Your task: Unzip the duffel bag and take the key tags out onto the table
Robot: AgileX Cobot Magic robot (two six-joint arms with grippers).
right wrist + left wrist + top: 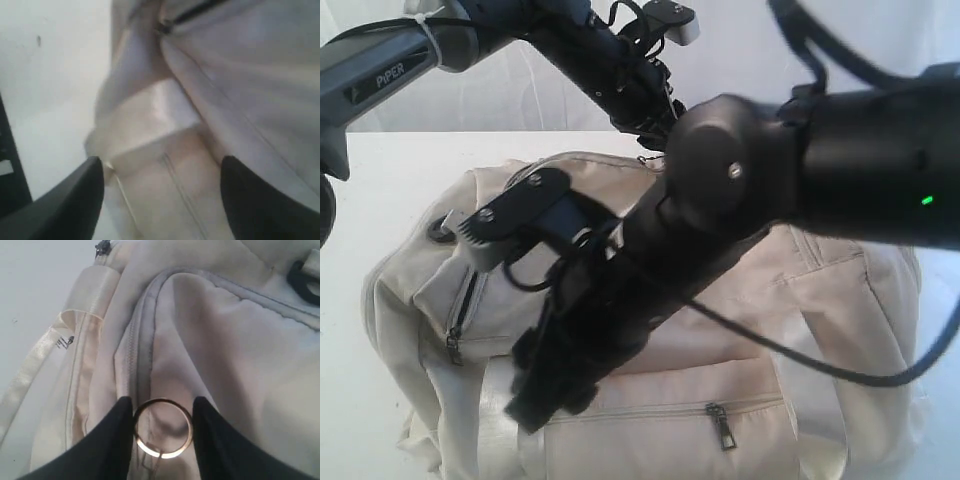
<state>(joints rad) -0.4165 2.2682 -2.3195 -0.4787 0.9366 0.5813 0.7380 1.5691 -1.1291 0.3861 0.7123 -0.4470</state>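
The cream duffel bag (pixel 820 300) lies on the white table (pixel 380 200) with its front pocket zipper pull (pixel 722 425) shut. My left gripper (pixel 650 125) is at the bag's top. In the left wrist view this gripper (pixel 162 405) is shut on a gold metal ring (pixel 160 454), pinched between both fingers right beside the bag's zipper seam (pixel 134 355). My right gripper (pixel 500 325) hangs over the bag's front left. Its jaws (pixel 162 175) stand wide open with nothing in them, above a shiny webbing handle (pixel 150 115). The key tags are hidden.
A side pocket zipper pull (pixel 453 345) and a black D-ring (pixel 442 230) are at the bag's left end. My right arm (pixel 820 170) crosses over the bag and hides much of its top. White table (pixel 30 290) shows beside the bag.
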